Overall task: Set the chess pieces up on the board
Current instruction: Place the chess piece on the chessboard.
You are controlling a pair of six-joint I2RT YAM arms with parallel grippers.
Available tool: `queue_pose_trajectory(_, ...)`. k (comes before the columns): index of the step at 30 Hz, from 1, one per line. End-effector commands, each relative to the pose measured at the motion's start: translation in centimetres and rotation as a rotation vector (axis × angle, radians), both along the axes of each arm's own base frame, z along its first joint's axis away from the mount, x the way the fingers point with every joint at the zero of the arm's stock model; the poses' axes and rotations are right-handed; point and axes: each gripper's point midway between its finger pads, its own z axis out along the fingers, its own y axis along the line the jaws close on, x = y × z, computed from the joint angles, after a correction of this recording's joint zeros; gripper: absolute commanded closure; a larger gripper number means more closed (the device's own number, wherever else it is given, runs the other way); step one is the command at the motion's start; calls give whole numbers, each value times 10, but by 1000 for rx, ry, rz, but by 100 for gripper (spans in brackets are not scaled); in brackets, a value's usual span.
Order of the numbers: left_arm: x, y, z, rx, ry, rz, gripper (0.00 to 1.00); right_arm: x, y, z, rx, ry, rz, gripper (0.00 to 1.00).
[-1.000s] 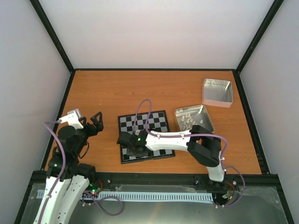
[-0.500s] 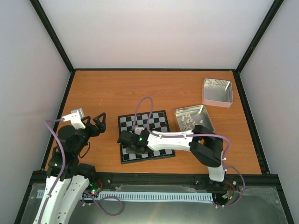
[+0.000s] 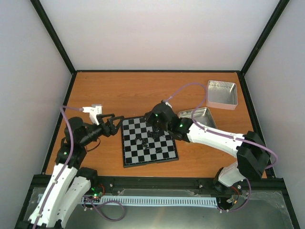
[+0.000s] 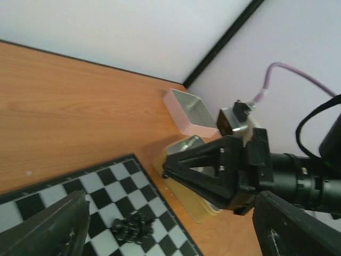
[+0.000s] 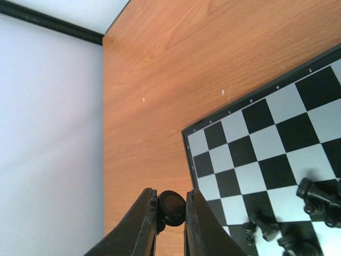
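Right wrist view alone shows the right hand (image 5: 170, 194) pinching 1 black chess piece (image 5: 171, 209) near the board (image 5: 256, 154) edge. Top external hides that grip; there the left hand (image 3: 112, 125) gapes empty beside the board.

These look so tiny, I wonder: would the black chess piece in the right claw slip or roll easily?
Probably light, being tiny. The black chess piece shows a round, smooth-looking end in the right claw, so it might slip or roll. The other black pieces lie jumbled on the chessboard, some toppled, so it likely tips easily.
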Motion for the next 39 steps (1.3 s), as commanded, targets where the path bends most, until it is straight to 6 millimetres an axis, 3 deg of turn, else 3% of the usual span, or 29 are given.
queue_pose_trajectory(1,0,-33,10,-90,-34,-212,18,11,9,24,252,49,-38,92)
queue_pose_trajectory(7,19,-49,0,-130,10,-278,29,14,6,35,373,114,-76,92)
queue_pose_trajectory(13,36,-75,-9,-110,44,-276,46,11,9,33,404,166,-70,92)
queue_pose_trajectory(16,47,-72,-13,-111,57,-212,54,8,10,31,409,182,-63,92)
queue_pose_trajectory(22,47,-80,-18,-151,70,-255,65,3,13,25,414,214,-42,92)
queue_pose_trajectory(39,44,-81,-35,-139,100,-258,74,3,23,27,498,228,-15,92)
